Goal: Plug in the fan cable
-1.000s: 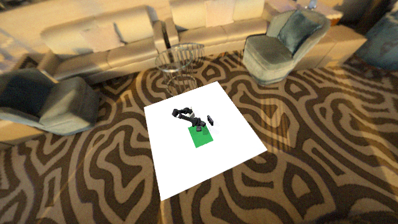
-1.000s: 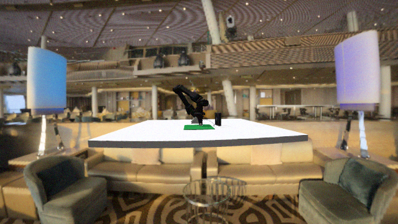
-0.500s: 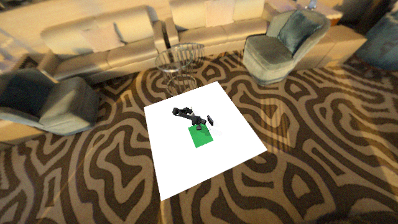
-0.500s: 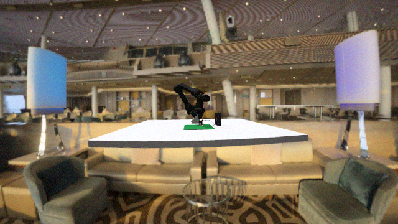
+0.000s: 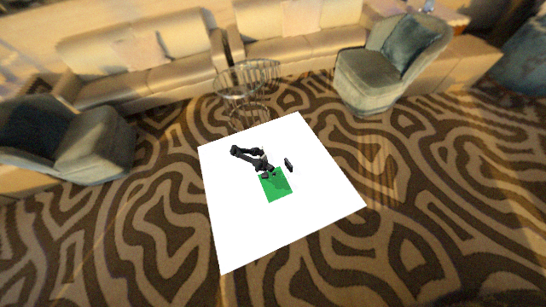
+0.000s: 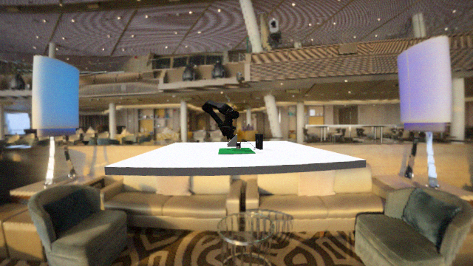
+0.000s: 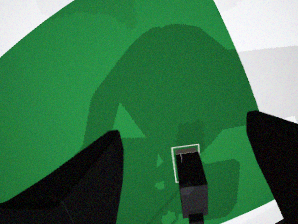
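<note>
The green board [image 5: 275, 192] [image 6: 225, 151] [image 7: 45, 60] lies flat on the table. The fan's dark plug [image 7: 192, 172] [image 6: 239, 146] stands at the white-outlined header spot [image 7: 173, 157], and its top leans toward the bottom of the wrist view. A thin brownish strip shows at its far edge. The plug hides most of the header, so I cannot tell how deep it sits. My gripper [image 7: 185, 131] [image 5: 269, 171] is open above the board, one finger on each side of the plug, with visible gaps to both. The cable [image 6: 248, 143] runs from the plug toward the fan.
The black fan [image 5: 288, 165] [image 6: 259, 141] stands upright beside the board on the white table [image 5: 239, 239] [image 6: 155, 162]. The arm reaches in from the table's back. Sofas and armchairs stand around it.
</note>
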Controlling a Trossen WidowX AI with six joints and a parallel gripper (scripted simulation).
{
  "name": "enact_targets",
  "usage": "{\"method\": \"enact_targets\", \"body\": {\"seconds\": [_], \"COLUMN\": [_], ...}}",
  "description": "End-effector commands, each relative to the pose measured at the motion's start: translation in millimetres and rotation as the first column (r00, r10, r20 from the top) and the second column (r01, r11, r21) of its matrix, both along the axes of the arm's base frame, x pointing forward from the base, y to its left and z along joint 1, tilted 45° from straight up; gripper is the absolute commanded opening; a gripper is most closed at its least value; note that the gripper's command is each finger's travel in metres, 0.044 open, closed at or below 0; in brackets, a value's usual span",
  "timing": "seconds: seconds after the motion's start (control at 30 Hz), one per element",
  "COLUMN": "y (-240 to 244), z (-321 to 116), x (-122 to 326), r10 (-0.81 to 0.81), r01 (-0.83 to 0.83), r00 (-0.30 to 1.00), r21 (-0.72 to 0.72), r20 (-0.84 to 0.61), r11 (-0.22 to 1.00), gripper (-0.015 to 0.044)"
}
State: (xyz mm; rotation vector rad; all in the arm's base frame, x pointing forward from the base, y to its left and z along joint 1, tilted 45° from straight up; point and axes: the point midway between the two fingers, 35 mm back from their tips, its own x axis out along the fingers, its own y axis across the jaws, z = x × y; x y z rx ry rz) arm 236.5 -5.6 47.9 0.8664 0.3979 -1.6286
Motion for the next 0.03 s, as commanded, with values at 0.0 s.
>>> {"method": "enact_targets", "body": {"seconds": [0.0], "y": [-29.9], "z": [28.3], "x": [-22.6], "r10": [0.003], "r01": [-0.003], "r00": [1.000], "r21": [-0.007], "r20": [0.000], "r11": [1.000], "gripper": [0.0260]}}
